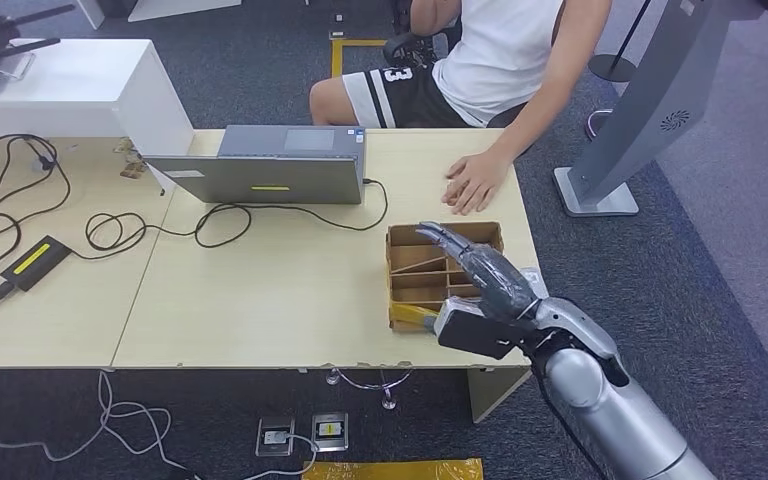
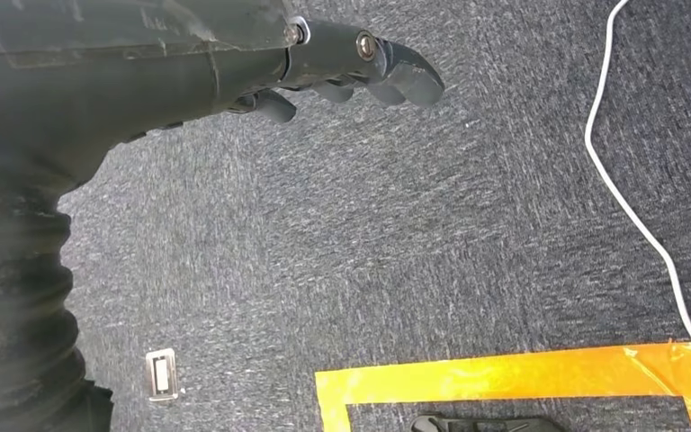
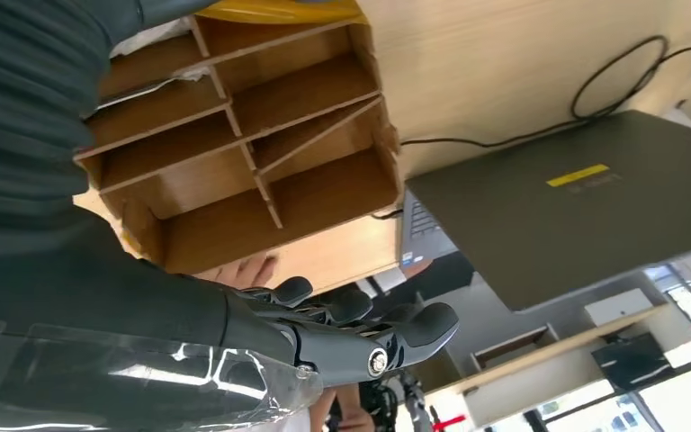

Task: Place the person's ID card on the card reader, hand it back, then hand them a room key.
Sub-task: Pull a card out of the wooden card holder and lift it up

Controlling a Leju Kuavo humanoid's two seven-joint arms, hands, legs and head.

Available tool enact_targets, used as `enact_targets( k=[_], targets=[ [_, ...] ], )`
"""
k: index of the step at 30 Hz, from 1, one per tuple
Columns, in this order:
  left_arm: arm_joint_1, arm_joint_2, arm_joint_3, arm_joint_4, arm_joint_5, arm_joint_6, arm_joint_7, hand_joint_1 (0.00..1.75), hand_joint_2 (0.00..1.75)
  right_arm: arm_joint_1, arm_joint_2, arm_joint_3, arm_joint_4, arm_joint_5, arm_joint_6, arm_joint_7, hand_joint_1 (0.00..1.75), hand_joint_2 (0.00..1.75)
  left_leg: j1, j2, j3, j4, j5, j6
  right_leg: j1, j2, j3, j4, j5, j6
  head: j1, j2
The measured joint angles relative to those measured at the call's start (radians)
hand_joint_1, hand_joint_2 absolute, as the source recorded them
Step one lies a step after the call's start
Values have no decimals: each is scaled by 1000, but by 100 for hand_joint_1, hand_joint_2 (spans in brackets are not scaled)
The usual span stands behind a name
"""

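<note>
Right arm [image 1: 610, 410] rises from the near right corner of the worktop [image 1: 260, 300], and its right hand [image 1: 485, 275] hangs over the box [image 1: 405, 275], a brown cardboard tray with dividers that sits by the worktop's right edge. The fingers [image 1: 440, 238] reach out toward the far wall of the box, slightly curled and a little apart, with nothing between them; the right wrist view shows the same, the fingers [image 3: 414, 324] loosely bent over empty air above the compartments. Whether a card or key lies in any compartment I cannot tell.

Beyond the box, a person's hand [image 1: 475, 185] rests flat on the worktop near its far right corner. The person sits behind that far edge. A laptop [image 1: 270, 165] stands at the far edge, near the middle, with a black cable [image 1: 220, 225] looping from it across the worktop to a charger [image 1: 35, 262] near the left edge.

Left hand [image 2: 324, 63] hangs over grey carpet [image 2: 414, 252], its fingers [image 2: 405, 76] nearly straight and holding nothing. Orange tape [image 2: 504, 373] marks the carpet.
</note>
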Motion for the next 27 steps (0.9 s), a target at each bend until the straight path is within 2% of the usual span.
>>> enact_targets(
  k=[2,6,10,19,27],
  targets=[
    [0,0,0,0,2,0,1,0,175,8,-5,0,13,67,-38,15,0,175,0,0,0,0,0,0,0,0,0,0,0,0,0,0],
    [0,0,0,0,8,1,6,0,0,13,-16,-4,68,210,-136,55,0,175,0,0,0,0,0,0,0,0,0,0,0,0,0,0],
    [0,0,0,0,10,1,8,0,0,20,-27,-16,125,266,-199,71,0,175,0,0,0,0,0,0,0,0,0,0,0,0,0,0],
    [0,0,0,0,14,1,9,0,0,30,-36,-53,208,317,-276,100,0,175,0,0,0,0,0,0,0,0,0,0,0,0,0,0],
    [0,0,0,0,14,0,9,0,0,30,-37,-83,247,322,-297,100,0,175,0,0,0,0,0,0,0,0,0,0,0,0,0,0]
  ],
)
